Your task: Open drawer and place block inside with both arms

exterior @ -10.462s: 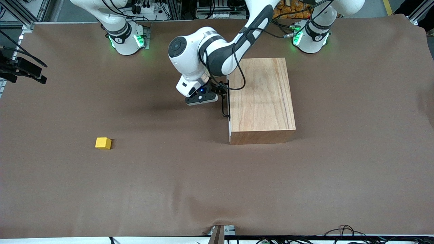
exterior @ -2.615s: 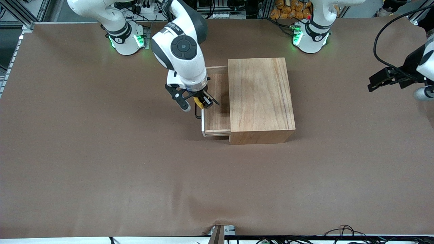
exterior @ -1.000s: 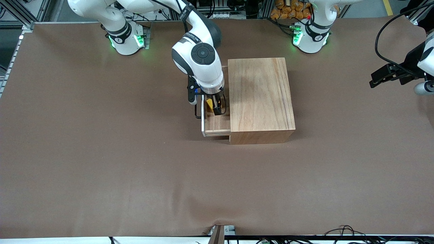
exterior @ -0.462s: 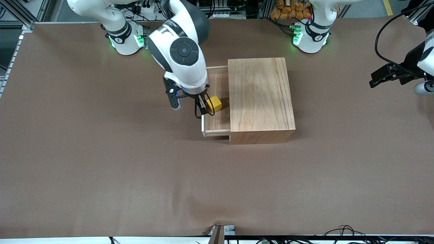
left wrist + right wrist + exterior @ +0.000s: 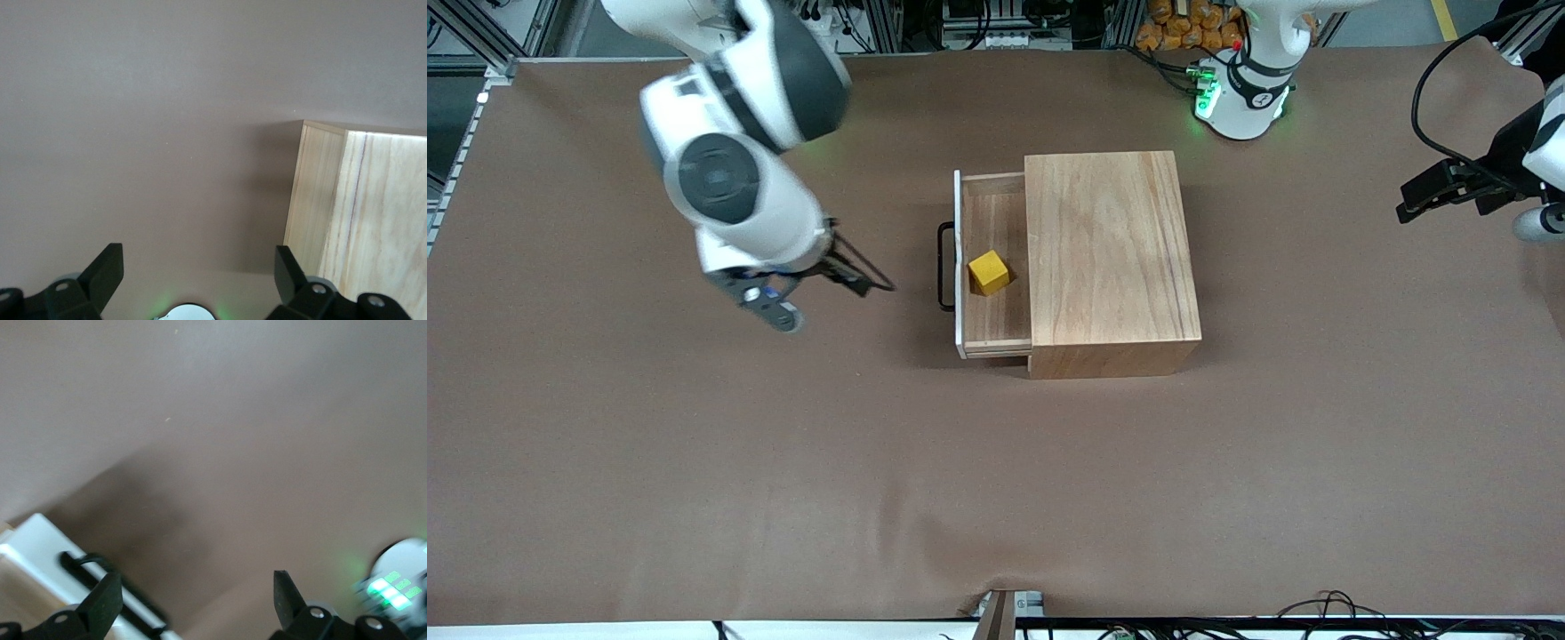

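Block [image 5: 988, 271] now released, lying in the open drawer [image 5: 993, 324]. Right gripper [image 5: 818, 293] pulled away over bare table [image 5: 694, 462], fingers wide, empty. Left gripper [image 5: 1432, 191] waiting, fingers wide. Placement apparently complete.

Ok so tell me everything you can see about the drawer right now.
The drawer is a shallow light-wood tray with a white front panel and a thin black U-shaped handle. It stands pulled partway out of the wooden box, toward the right arm's end of the table. The yellow block rests on its floor. No gripper touches it.
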`<state>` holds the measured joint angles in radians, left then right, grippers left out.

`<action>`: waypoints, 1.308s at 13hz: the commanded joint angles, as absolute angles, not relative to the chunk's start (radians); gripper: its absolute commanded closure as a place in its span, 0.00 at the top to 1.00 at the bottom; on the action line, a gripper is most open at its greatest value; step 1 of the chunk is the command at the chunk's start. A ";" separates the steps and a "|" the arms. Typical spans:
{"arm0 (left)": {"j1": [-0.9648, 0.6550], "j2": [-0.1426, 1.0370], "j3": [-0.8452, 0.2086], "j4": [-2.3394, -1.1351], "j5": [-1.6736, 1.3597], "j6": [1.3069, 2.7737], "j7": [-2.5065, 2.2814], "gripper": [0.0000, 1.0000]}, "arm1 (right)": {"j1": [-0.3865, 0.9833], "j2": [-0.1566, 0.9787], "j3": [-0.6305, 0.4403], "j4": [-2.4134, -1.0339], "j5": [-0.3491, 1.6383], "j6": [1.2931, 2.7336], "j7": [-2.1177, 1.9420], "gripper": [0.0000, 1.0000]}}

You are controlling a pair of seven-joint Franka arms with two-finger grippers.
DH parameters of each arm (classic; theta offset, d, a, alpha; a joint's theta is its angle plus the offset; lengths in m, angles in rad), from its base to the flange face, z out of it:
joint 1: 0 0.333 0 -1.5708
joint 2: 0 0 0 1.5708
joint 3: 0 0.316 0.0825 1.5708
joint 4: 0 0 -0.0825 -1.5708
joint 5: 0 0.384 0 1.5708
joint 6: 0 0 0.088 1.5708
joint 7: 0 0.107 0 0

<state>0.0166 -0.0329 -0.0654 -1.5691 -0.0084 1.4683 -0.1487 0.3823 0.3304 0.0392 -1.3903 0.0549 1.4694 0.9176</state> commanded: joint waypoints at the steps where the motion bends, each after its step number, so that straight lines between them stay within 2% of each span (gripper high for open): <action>1: 0.028 -0.052 -0.083 -1.565 -0.011 1.448 -0.137 1.00 | 0.237 0.237 0.055 -1.436 0.051 1.447 0.560 1.00; 5: 0.028 -0.054 -0.084 -1.563 -0.009 1.422 -0.147 1.00 | 0.062 0.178 0.057 -1.436 0.051 1.448 0.257 1.00; 8: 0.028 -0.055 -0.084 -1.563 -0.009 1.422 -0.147 1.00 | -0.017 0.063 0.054 -1.494 0.051 1.437 0.095 1.00; 10: 0.028 -0.066 -0.084 -1.568 -0.009 1.422 -0.147 1.00 | -0.084 -0.003 0.080 -1.526 0.051 1.425 0.036 1.00; 12: 0.028 -0.067 -0.084 -1.569 -0.009 1.422 -0.147 1.00 | -0.155 -0.012 0.132 -1.516 0.051 1.359 0.006 1.00; 15: 0.028 -0.067 -0.084 -1.568 -0.009 1.420 -0.143 1.00 | -0.146 -0.012 0.124 -1.503 0.048 1.348 0.005 1.00; 17: 0.028 -0.067 -0.084 -1.568 -0.008 1.420 -0.143 1.00 | -0.085 -0.012 0.072 -1.491 0.045 1.348 -0.014 1.00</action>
<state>0.0166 -0.0497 -0.0751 -1.5657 -0.0084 1.4342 -0.1488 -0.1197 0.0021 0.1030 -1.4841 0.0527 1.3434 0.0101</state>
